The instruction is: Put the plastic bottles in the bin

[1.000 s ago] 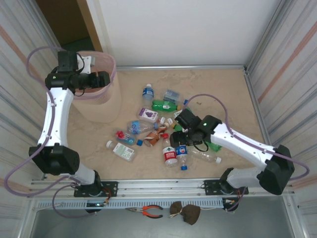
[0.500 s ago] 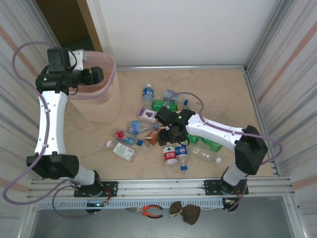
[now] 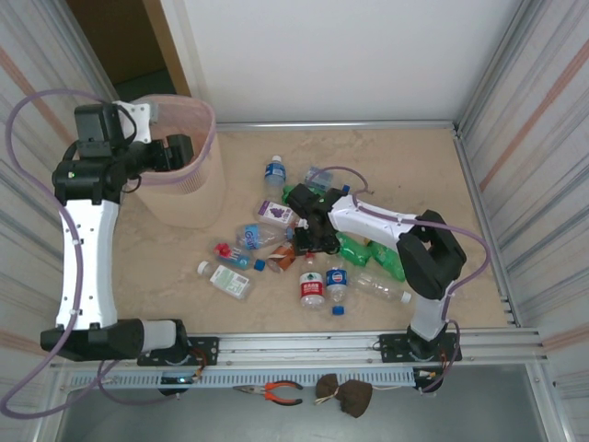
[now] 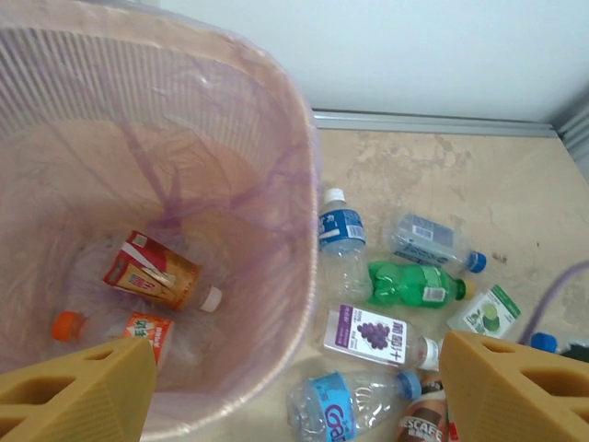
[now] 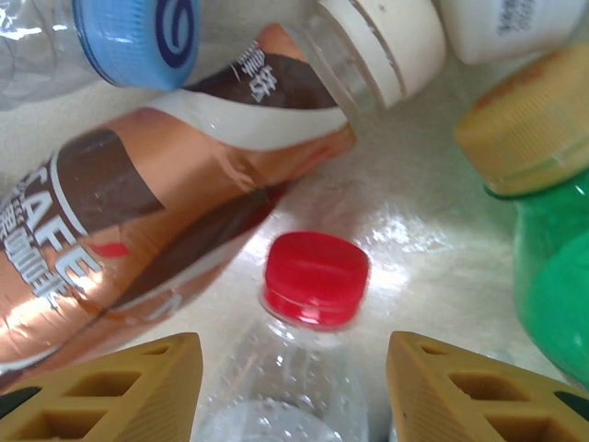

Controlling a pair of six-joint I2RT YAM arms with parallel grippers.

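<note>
The left tool (image 3: 177,151) hangs over the bin (image 3: 187,201) at the far left of the bench (image 3: 414,166), its jaws wide apart and empty; a few bottles lie in the bin's bottom (image 4: 162,277). The right tool (image 5: 290,396) is down among the plastic bottles (image 3: 276,214) strewn mid-bench, its fingers (image 5: 120,391) either side of a clear red-capped bottle (image 5: 311,284). Whether they grip it I cannot tell. A brown-labelled bottle (image 5: 138,212) lies just to its left and a green bottle (image 5: 552,267) to its right.

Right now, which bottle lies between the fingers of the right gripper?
The clear bottle with the red cap: its neck sits between the fingers of the right gripper. The brown-labelled bottle and the green bottle lie outside them.
</note>
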